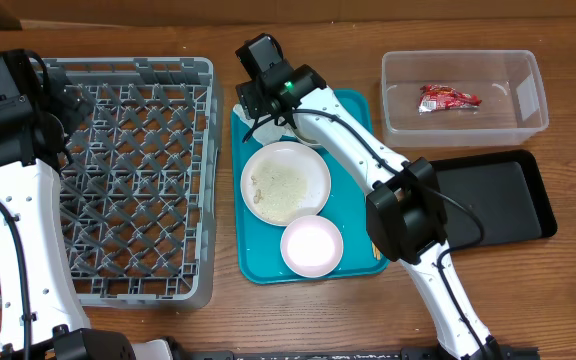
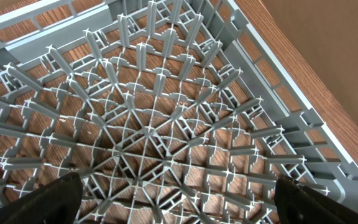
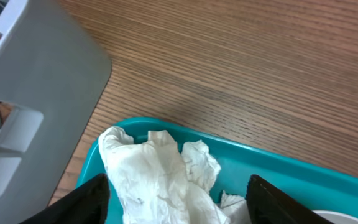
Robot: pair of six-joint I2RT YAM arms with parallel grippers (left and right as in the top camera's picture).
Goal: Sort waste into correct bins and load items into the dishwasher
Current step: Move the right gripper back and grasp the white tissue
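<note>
The crumpled white paper napkin point(image 3: 160, 174) lies in the far-left corner of the teal serving tray point(image 3: 278, 163), bunched against the raised rim. In the right wrist view its bulk runs from that corner in toward the middle of the tray, so its longer side seems to lie roughly along the line between the fingers, though the lower part is cut off by the frame.

The right gripper point(image 3: 179, 208) hangs directly above it, pointing down. Its jaws stand apart, one dark finger at the napkin's left edge and the other to the right of the wad. The paper sits between them and nothing is pinched yet. The coming move looks like a plain squeeze and lift, since the napkin is straight below the hand and not off to one side.

Just near of the napkin on the same tray rests the large white plate point(image 1: 286, 182) with pale crumbs on it, and nearer still the small pinkish-white bowl point(image 1: 312, 245). The lift must rise clear of the plate's rim.

The bins are well apart to the right: the clear tub point(image 1: 463, 52), holding a red wrapper point(image 1: 448, 98), and the black tray point(image 1: 498, 195) near of it.

The left gripper point(image 2: 179, 208) is spread wide and empty over the grey dish rack point(image 1: 203, 180), far to the left, so the right arm is plainly the nearer one.
</note>
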